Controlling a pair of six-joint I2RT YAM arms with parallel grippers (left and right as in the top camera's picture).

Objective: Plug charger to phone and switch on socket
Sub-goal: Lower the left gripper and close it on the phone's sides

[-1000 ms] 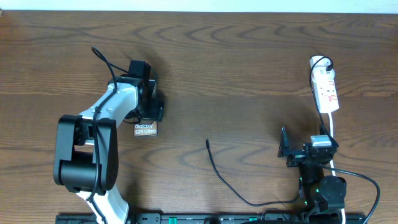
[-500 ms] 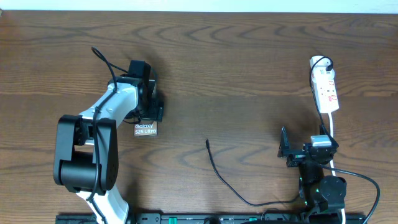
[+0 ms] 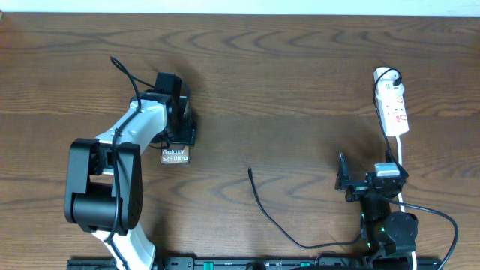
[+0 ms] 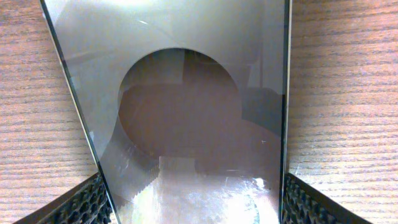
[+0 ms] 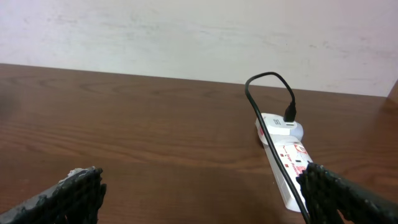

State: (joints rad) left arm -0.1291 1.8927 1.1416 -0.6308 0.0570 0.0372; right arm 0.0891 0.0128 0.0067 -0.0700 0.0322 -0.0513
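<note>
The phone [image 3: 175, 156] lies flat on the wooden table, its "Galaxy S25 Ultra" end poking out from under my left gripper [image 3: 180, 131]. In the left wrist view the phone [image 4: 186, 112] fills the frame with a brownish oval, and the left gripper [image 4: 193, 202] has both pads [image 4: 81, 205] against its long edges. The charger [image 3: 277, 225] is a thin black cable whose plug tip [image 3: 250, 172] lies free mid-table. The white socket [image 3: 392, 109] lies at the far right with a black lead plugged in. My right gripper [image 3: 369, 180] is open and empty just short of the socket [image 5: 283, 158].
The table's far edge meets a pale wall [image 5: 186, 31]. Both arm bases and a black rail [image 3: 247, 264] line the front edge. A black robot cable [image 3: 120, 67] loops beside the left arm. The socket's white cord [image 3: 401, 161] runs down past the right arm.
</note>
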